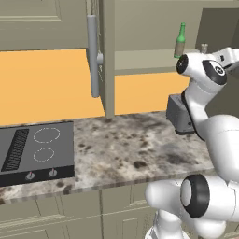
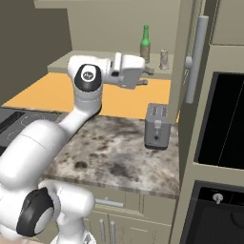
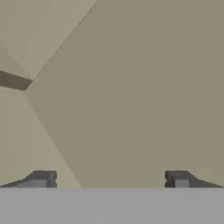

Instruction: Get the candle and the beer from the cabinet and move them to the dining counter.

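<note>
Here the arm stands over the granite worktop (image 2: 128,152), with the cooktop (image 1: 39,147) off to its left and a grey toaster (image 2: 157,126) against the wall on its right. Above these the cabinet (image 2: 119,19) hangs open, its door (image 2: 183,52) swung out with the bar handle (image 2: 198,59) showing edge-on.

The gripper (image 2: 148,76) is raised to the level of the cabinet floor, at its front edge, pointing inward. In the hand view its fingertips (image 3: 41,179) stand far apart with nothing between them, and beyond them lie only bare beige cabinet walls.

Farther in, on the cabinet floor, the beer (image 2: 145,44) stands upright, and the candle (image 2: 164,58) stands just beside it toward the door. Both are untouched and lie behind and above the gripper, which seems to sit slightly below the ledge; how near it is to either I cannot tell.

My reading is that the first fetch is in hand: the reach into the cabinet, with neither item yet taken and the dining counter trip not begun. The next move calls for lifting the hand over the ledge and turning it toward one item, since the hand camera faces neither. Then the wide fingers must straddle it squarely, without knocking its neighbour, and close.
</note>
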